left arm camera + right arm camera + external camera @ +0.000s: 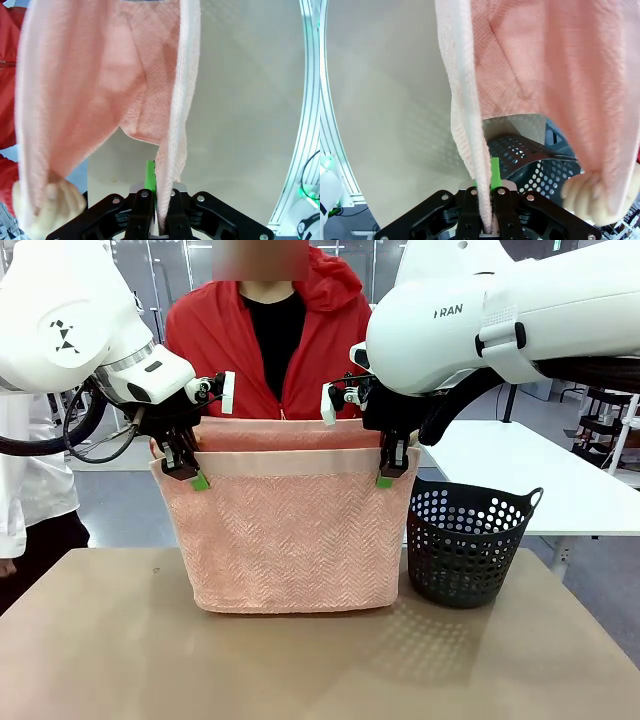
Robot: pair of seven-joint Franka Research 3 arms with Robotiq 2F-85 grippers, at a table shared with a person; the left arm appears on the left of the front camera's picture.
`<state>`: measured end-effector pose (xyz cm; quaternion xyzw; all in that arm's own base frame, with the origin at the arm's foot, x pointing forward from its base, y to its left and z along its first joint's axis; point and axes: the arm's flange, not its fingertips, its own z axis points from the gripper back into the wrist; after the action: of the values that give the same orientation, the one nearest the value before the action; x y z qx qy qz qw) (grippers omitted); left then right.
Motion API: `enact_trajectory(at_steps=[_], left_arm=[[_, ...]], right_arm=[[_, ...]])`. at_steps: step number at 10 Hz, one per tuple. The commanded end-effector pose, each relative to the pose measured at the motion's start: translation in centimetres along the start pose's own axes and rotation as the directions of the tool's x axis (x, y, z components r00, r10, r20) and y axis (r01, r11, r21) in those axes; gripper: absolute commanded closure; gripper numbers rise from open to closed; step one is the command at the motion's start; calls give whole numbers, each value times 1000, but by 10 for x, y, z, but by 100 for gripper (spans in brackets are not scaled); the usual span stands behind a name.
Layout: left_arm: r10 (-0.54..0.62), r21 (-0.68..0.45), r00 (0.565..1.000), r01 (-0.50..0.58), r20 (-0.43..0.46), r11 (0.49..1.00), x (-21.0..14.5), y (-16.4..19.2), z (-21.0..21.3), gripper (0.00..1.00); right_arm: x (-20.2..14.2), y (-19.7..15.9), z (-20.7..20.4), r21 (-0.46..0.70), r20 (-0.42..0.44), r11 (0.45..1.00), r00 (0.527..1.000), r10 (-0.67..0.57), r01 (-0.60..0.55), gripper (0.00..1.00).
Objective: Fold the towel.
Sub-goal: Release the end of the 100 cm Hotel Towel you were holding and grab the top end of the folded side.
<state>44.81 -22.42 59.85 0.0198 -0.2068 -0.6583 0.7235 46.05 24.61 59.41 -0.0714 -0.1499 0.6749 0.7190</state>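
Towel hangs over the tan table, pinched by left claw and right claw.

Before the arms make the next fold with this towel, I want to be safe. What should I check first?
1. Left end effector shut on a towel corner: ok.
2. Right end effector shut on the other near corner: ok.
3. Both held corners level: ok.
4. Person's hand grips the far edge: ok.
5. Person's other hand grips it too: ok.
6. Basket apart from the towel: cannot tell.
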Motion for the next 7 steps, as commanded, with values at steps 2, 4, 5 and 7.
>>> enact_trajectory(at_steps=[2, 4, 5, 7], left_arm=[[-6, 17, 1000, 6, -9, 1000, -1, 2, 2, 100], [-6, 17, 1000, 6, -9, 1000, -1, 2, 2, 100], [-6, 17, 1000, 6, -9, 1000, -1, 2, 2, 100], [-6, 17, 1000, 6, -9, 1000, -1, 2, 2, 100]], right_arm=[[-2, -1, 0, -11, -11, 1000, 1000, 4, -4, 100], [-2, -1, 0, -11, -11, 1000, 1000, 4, -4, 100], [-2, -1, 0, -11, -11, 1000, 1000, 4, -4, 100], [-2, -1, 0, -11, -11, 1000, 1000, 4, -4, 100]])
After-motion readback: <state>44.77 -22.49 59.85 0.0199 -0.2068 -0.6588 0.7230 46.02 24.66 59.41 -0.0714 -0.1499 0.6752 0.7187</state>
